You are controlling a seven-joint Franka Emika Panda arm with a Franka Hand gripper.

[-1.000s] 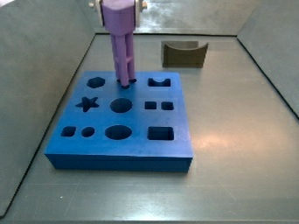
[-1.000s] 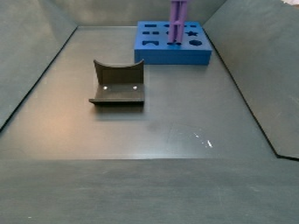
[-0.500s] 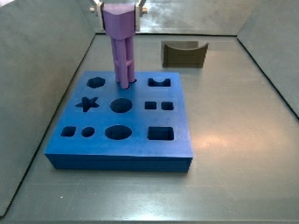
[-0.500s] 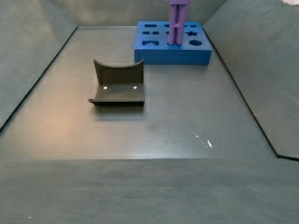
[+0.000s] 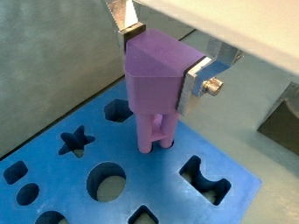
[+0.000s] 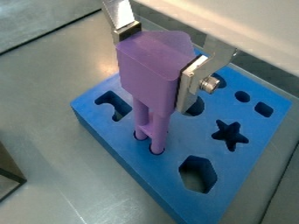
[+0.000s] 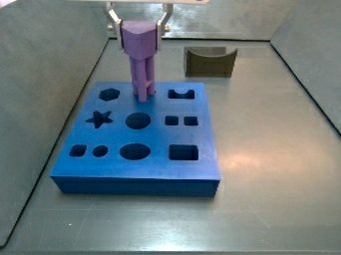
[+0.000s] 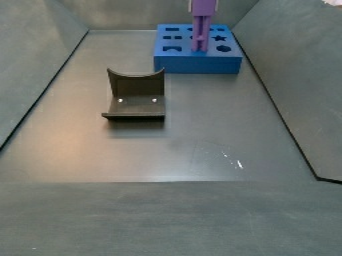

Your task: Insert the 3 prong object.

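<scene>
We take this for a robot test cell in a lab: a bare grey metal floor [image 8: 174,150] walled by grey panels [image 8: 287,90]. On it sits a blue foam block with shaped cut-outs [image 7: 140,134]; the silver-fingered gripper [image 7: 139,20] hangs above the block's far edge.

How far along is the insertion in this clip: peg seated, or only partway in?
Done: the gripper has the 2 prong object upright over the blue block. In hand: its prongs sit at a hole in the block's back row, entering it in both wrist views. Left: pushing it fully down, as most of the peg stands above the block, then letting go.
</scene>
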